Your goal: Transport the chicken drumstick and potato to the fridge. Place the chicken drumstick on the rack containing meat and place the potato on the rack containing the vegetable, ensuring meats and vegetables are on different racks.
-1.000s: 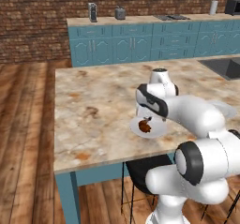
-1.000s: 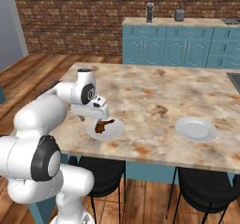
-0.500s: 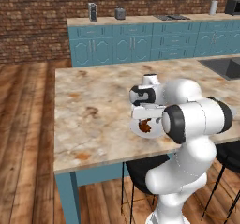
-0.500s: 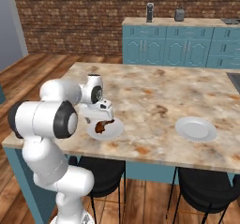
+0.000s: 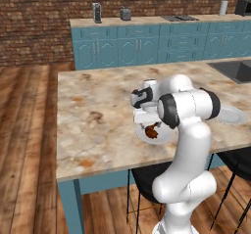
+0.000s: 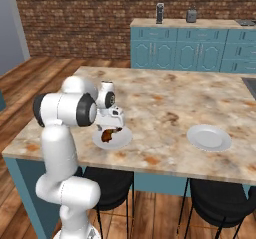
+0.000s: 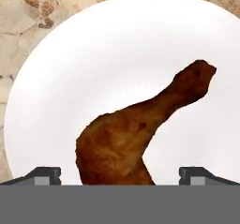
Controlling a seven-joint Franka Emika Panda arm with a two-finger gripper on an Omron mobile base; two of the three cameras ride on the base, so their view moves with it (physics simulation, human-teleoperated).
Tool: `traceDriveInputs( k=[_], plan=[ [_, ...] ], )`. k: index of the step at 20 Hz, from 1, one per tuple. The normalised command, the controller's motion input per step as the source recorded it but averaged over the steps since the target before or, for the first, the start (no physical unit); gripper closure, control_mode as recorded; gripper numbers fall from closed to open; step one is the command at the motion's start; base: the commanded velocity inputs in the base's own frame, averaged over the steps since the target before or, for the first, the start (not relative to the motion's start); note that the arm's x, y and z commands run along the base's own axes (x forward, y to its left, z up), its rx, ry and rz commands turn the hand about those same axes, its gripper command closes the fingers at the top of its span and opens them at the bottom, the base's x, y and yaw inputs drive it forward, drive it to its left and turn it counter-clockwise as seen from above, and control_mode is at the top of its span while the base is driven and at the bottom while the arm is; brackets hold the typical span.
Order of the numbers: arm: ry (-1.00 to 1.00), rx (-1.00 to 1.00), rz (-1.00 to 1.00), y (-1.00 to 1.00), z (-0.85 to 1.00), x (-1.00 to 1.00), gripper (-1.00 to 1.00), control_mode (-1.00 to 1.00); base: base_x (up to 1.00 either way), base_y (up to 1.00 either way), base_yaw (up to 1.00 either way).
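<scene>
chicken drumstick [image 7: 136,134] lying on a white plate [image 7: 93,59], marble table [image 5: 98,110], jaws spread wide right over the drumstick, not gripping it

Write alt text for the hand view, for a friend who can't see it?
A dark reddish-brown chicken drumstick lies on a round white plate, seen from just above, its narrow end toward the upper right. The robot's open hand straddles the meaty end; marbled countertop shows at the edges.
</scene>
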Motion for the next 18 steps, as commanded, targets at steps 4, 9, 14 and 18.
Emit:
traceDriveInputs(
  k=[4, 9, 14, 18],
  plan=[
    [0.18, 0.00, 0.00, 0.00, -0.40, 0.11, -1.00, -1.00, 0.00, 0.00, 0.00],
    [0.24, 0.00, -0.01, 0.00, -0.26, 0.00, -1.00, -1.00, 0.00, 0.00, 0.00],
    [0.22, 0.00, -0.09, 0.01, -0.27, -0.17, 1.00, -1.00, 0.00, 0.00, 0.00],
    [0.15, 0.00, -0.13, 0.00, -0.20, -0.24, 1.00, -1.00, 0.00, 0.00, 0.00]
  ],
)
